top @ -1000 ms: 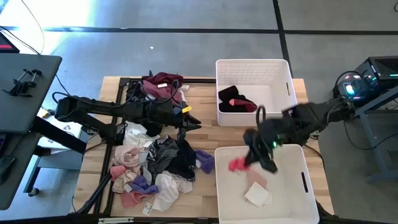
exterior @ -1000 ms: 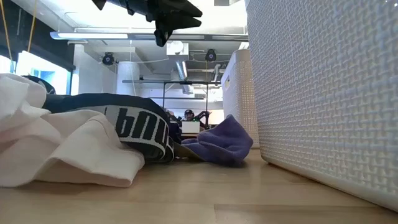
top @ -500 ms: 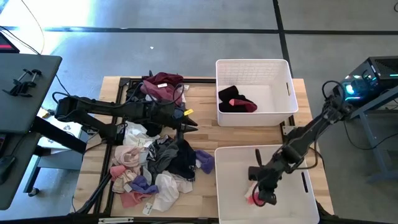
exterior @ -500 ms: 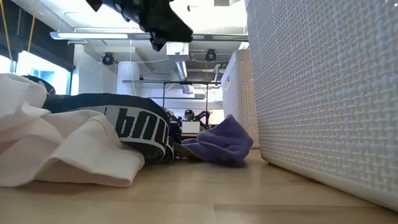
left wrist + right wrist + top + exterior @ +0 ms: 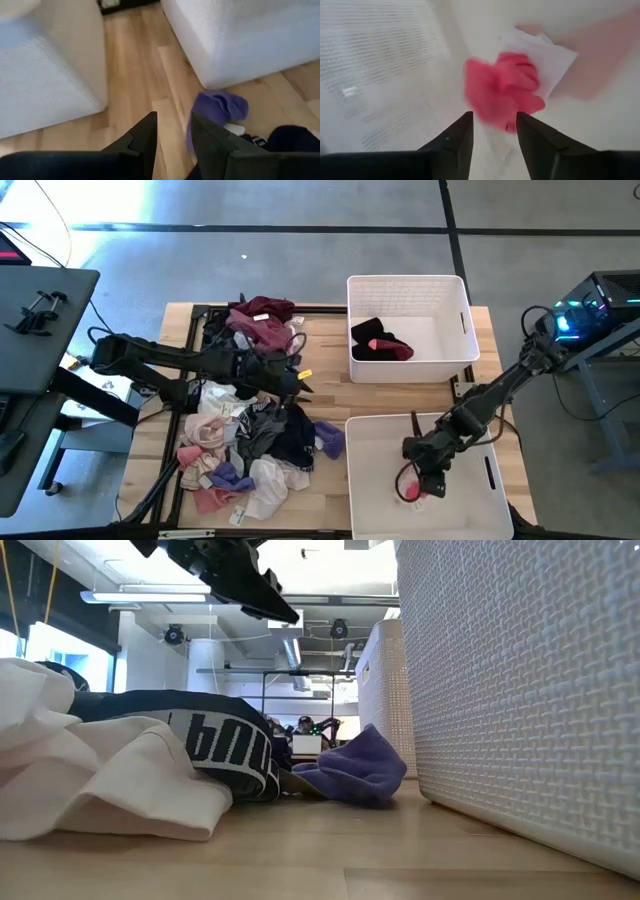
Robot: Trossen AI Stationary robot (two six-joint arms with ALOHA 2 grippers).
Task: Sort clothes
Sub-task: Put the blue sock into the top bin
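Overhead inspection: my right gripper (image 5: 420, 483) sits inside the near bin (image 5: 495, 515), fingers spread over a pink garment (image 5: 408, 492) lying loose on a white one. Right wrist view confirms the gap, the pink garment just beyond it. My left gripper (image 5: 296, 380), fingers slightly parted and holding nothing, hovers over the clothes pile (image 5: 250, 445) beside that bin.

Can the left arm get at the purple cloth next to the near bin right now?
Probably yes. The left gripper hovers over the pile with its jaws slightly apart, and the purple cloth lies uncovered on the table just ahead, beside the white bin.
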